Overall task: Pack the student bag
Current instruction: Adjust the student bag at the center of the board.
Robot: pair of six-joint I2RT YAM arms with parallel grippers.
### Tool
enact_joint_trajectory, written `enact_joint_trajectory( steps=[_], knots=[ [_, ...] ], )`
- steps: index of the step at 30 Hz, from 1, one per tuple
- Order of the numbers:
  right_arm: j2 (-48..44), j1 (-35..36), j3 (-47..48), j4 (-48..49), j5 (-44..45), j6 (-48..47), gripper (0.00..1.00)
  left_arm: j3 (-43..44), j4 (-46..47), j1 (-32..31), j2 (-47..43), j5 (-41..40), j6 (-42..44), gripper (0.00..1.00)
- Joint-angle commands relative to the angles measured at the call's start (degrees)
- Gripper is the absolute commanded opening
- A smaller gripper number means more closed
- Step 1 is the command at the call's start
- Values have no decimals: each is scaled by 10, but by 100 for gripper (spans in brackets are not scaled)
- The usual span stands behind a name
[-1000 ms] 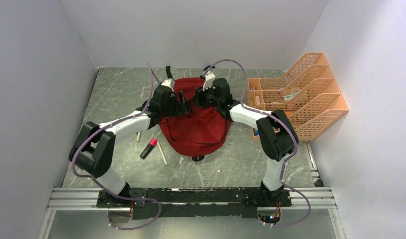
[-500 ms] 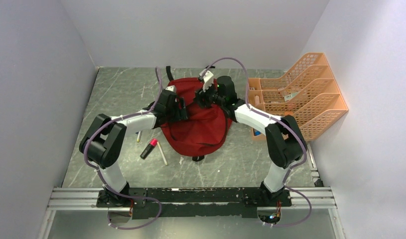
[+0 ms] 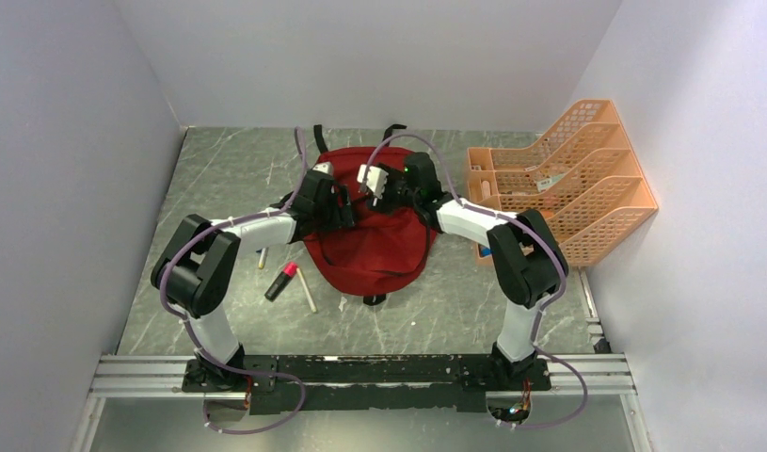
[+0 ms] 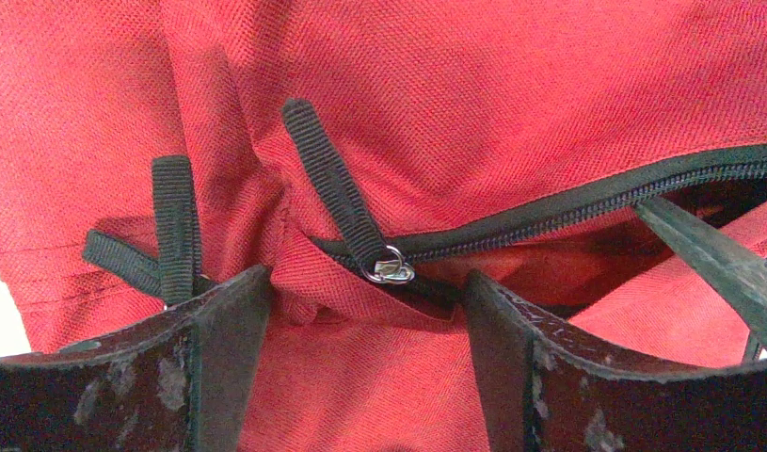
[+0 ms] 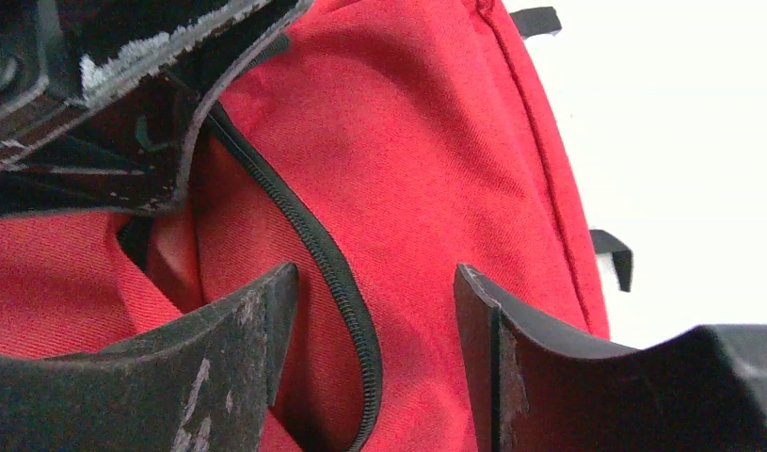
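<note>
The student bag (image 3: 375, 240), dark red with black straps, lies in the middle of the table with both grippers over its upper part. My left gripper (image 3: 345, 201) is open. Its fingers straddle a fold of red fabric (image 4: 360, 358) just below the silver zipper slider (image 4: 391, 270) and its black pull strap (image 4: 332, 184). The zipper gapes to the right, showing a dark slit. My right gripper (image 3: 383, 188) faces it, open, with the black zipper track (image 5: 346, 292) and red cloth loose between its fingers (image 5: 266, 311). In the right wrist view the left gripper's finger (image 5: 144, 104) shows at the upper left.
An orange mesh file organizer (image 3: 572, 179) stands at the right against the wall. Left of the bag lie a pink-and-black marker (image 3: 281, 280), a pale stick (image 3: 307, 290) and a small yellow pen (image 3: 263, 258). Walls close in on the left, back and right.
My right gripper has turned in place over the bag's top and its jaws have widened. The left arm came down toward the bag at first, then held still with its jaws unchanged.
</note>
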Motion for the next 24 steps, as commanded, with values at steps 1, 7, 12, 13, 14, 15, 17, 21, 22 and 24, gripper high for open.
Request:
enact_joint_trajectory(
  steps=[1,7,12,13,14,15,17,21,22,24],
  knots=[
    [12,2,-6,60,10,-92,65,12,-1,0,5,5,10,79],
    [40,14,-9,116,59,-151,61,10,2,2,2,12,6,79],
    [66,25,28,87,53,-168,56,11,1,2,-1,18,5,78],
    [70,27,36,78,54,-171,54,11,1,1,-2,18,5,78],
    [73,29,42,73,52,-170,52,11,0,2,-4,18,5,78],
    [73,29,45,71,47,-170,50,11,-1,2,-5,19,6,78],
    [70,31,50,62,29,-169,46,10,-2,3,-8,18,7,78],
    [70,35,63,39,0,-165,41,7,0,5,-11,23,5,78],
    [71,37,64,38,0,-163,37,6,0,6,-11,24,5,78],
    [70,39,66,36,-1,-160,30,4,-3,7,-15,24,3,78]
  ],
)
